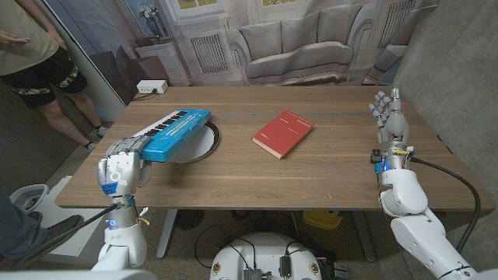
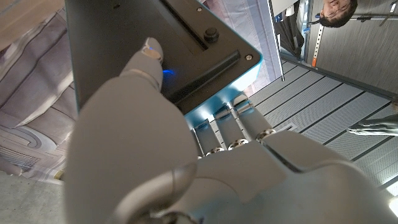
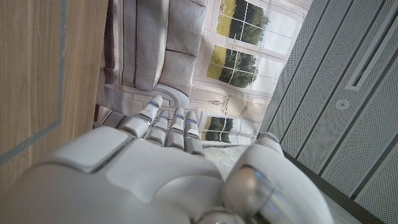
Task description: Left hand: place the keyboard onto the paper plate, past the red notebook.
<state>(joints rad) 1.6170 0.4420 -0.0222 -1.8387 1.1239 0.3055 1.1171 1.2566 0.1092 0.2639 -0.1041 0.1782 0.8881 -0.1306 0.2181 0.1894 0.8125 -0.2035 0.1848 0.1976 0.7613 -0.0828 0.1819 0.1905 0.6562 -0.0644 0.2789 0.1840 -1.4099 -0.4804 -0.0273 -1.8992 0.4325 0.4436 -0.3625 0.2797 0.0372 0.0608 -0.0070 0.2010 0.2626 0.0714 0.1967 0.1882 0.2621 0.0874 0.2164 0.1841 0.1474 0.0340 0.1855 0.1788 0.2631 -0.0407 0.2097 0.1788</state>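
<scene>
Wooden table (image 1: 327,167) — one keyboard (image 1: 173,132) gripped by left hand (image 1: 120,165) over one paper plate (image 1: 201,146), one red notebook (image 1: 282,133).

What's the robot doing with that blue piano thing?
The robot's left hand is holding one end of the blue keyboard, and the keyboard sits tilted over the paper plate on the wooden table. In the left wrist view its thumb presses against the keyboard's dark underside. A red notebook lies near the middle of the table. The right hand holds nothing and is held with its fingers pointing forward. A person stands beside the table.
</scene>
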